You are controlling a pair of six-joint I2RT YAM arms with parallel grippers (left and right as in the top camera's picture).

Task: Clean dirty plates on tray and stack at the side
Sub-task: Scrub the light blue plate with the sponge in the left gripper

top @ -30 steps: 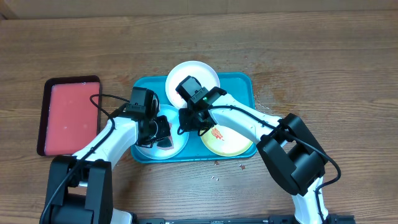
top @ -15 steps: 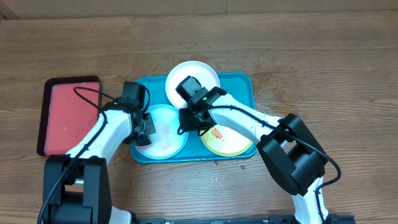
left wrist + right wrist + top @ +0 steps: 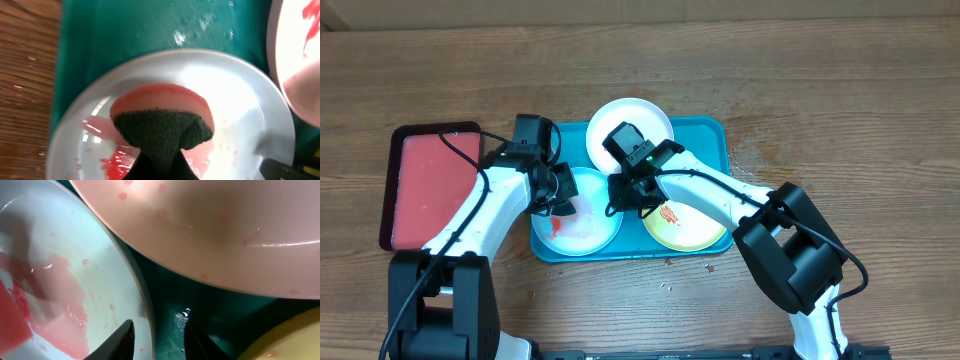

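Note:
The turquoise tray [image 3: 705, 135] holds three plates: a white plate [image 3: 640, 120] at the back, a light blue plate [image 3: 588, 222] at the front left and a yellow-green plate [image 3: 698, 230] with a red smear at the front right. My left gripper [image 3: 560, 196] is shut on a pink and dark green sponge [image 3: 160, 120] and holds it just above the light blue plate [image 3: 240, 100], which has red smears. My right gripper [image 3: 618, 197] straddles that plate's right rim [image 3: 145, 310], one finger inside and one outside [image 3: 159, 330].
A smaller dark-rimmed red tray [image 3: 430, 185] lies on the wooden table left of the turquoise tray. The white plate's edge [image 3: 210, 230] hangs close above my right gripper. Small crumbs lie on the table in front of the tray.
My left gripper has swept the sponge from the middle of the light blue plate to its left and back part. A red smear now shows at the plate's front left. The right arm has not moved.

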